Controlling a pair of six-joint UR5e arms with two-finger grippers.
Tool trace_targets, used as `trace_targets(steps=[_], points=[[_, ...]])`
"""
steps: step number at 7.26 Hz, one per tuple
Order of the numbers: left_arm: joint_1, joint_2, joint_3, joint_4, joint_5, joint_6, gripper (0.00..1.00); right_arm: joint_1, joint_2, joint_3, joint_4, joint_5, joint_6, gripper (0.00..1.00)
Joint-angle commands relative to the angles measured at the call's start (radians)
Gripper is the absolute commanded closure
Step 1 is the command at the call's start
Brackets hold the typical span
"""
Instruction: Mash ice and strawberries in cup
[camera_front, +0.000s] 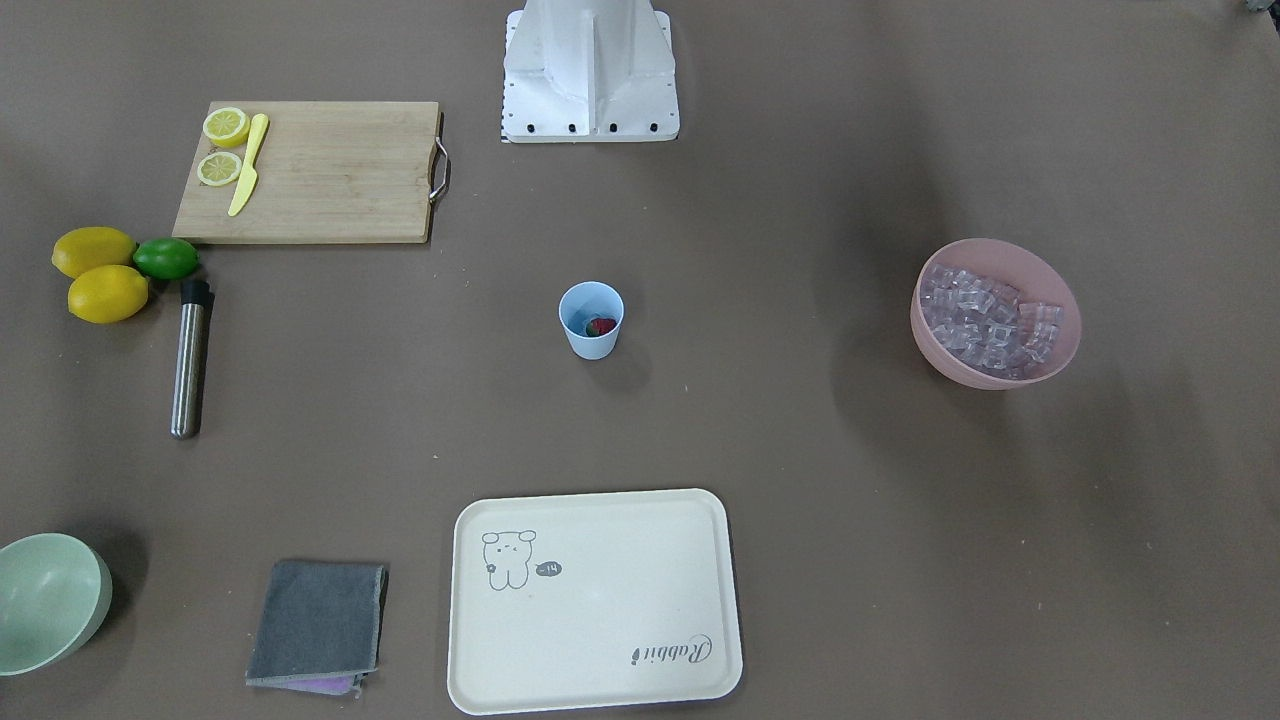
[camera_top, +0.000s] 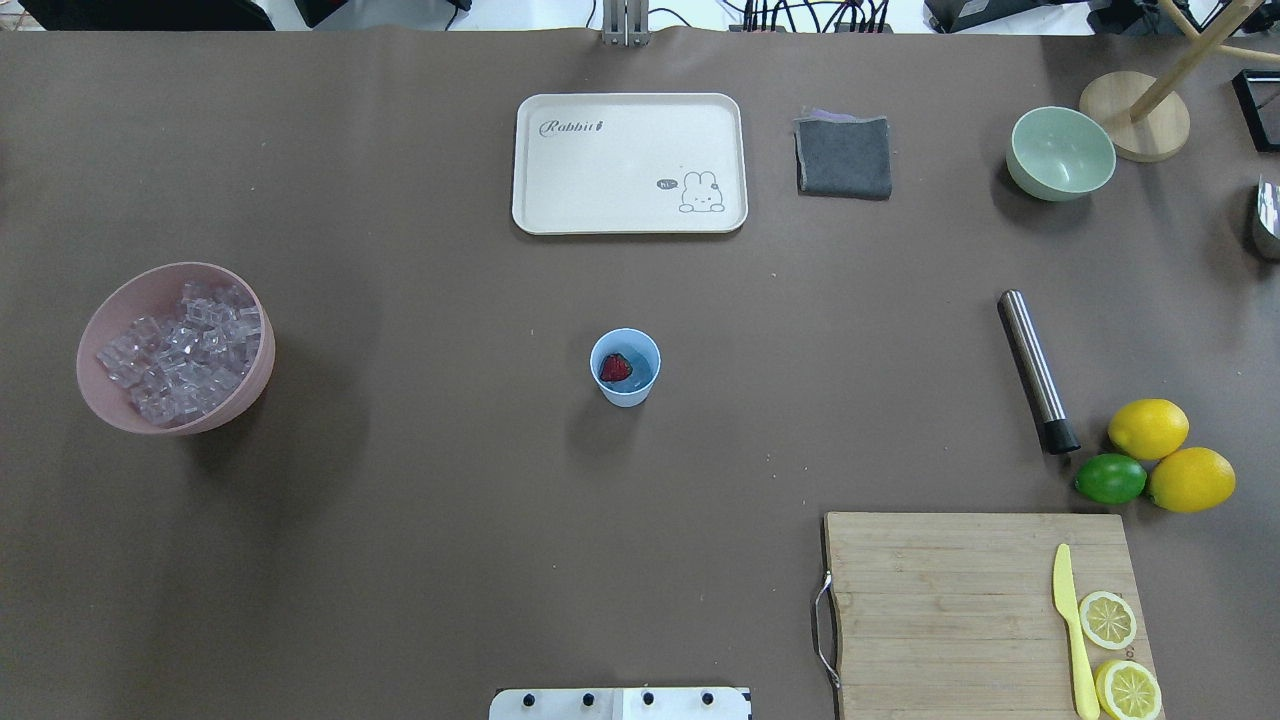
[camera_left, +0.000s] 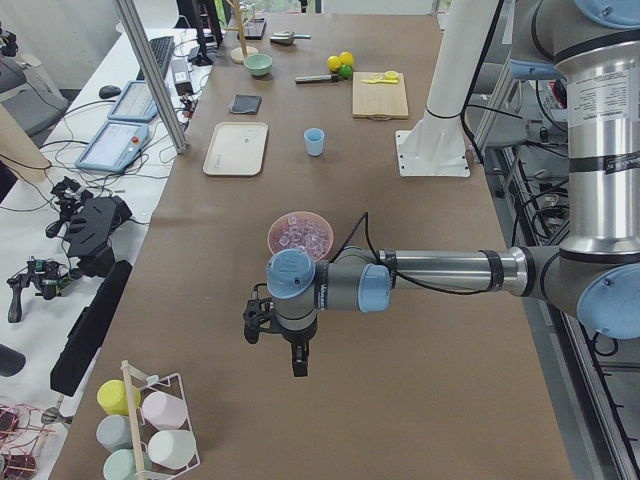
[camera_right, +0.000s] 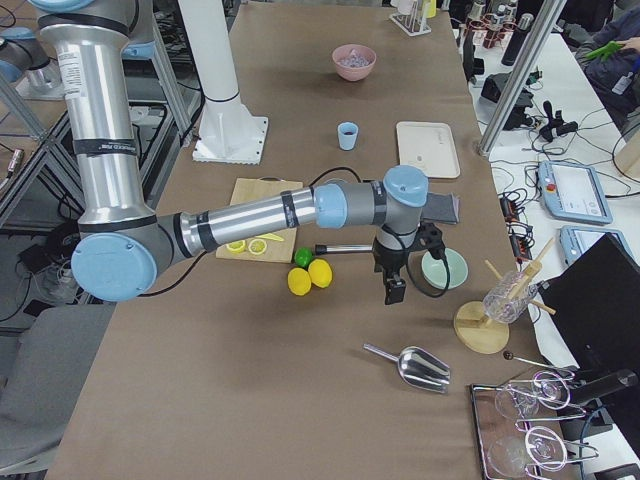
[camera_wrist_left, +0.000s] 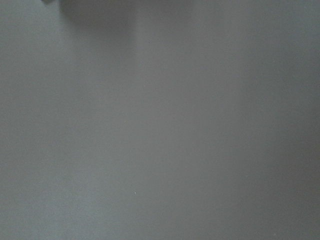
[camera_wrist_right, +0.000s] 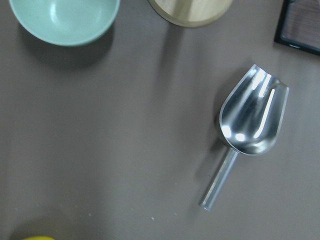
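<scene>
Strawberry sits in the tippy light-blue cup, ice piled in the pink bowl well off to the cup's robot-left, slick and loose so scoop, don't pinch, and I can't tell if the left gripper or right gripper is open.

Robotics laboratory. A white robot pedestal stands on a paper-covered counter, flanked by aluminium framing, teach pendants, a keyboard and loose cables.
</scene>
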Motion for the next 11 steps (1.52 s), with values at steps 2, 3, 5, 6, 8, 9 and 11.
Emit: trace_targets(steps=[2,3,5,6,8,9,11], points=[[0.000,-0.002,-0.015,-0.001,0.001,-0.030,0.01,0.147,-0.164,-0.003,-0.009,-0.018,-0.156,0.00],[0.000,-0.001,-0.013,-0.001,0.001,-0.028,0.01,0.147,-0.173,-0.006,-0.013,-0.011,-0.140,0.00],[0.000,0.005,-0.013,-0.001,0.001,-0.028,0.01,0.147,-0.181,-0.011,-0.006,-0.009,-0.130,0.00],[0.000,0.007,-0.010,-0.001,0.001,-0.027,0.01,0.147,-0.179,-0.011,-0.006,-0.011,-0.132,0.00],[0.000,0.008,-0.007,-0.003,0.001,-0.027,0.01,0.146,-0.152,-0.070,-0.004,-0.029,-0.132,0.00],[0.000,0.008,-0.007,-0.003,0.001,-0.025,0.01,0.147,-0.156,-0.071,-0.004,-0.029,-0.132,0.00],[0.000,0.008,-0.012,-0.004,0.003,-0.025,0.01,0.147,-0.164,-0.067,0.045,-0.027,-0.132,0.00]])
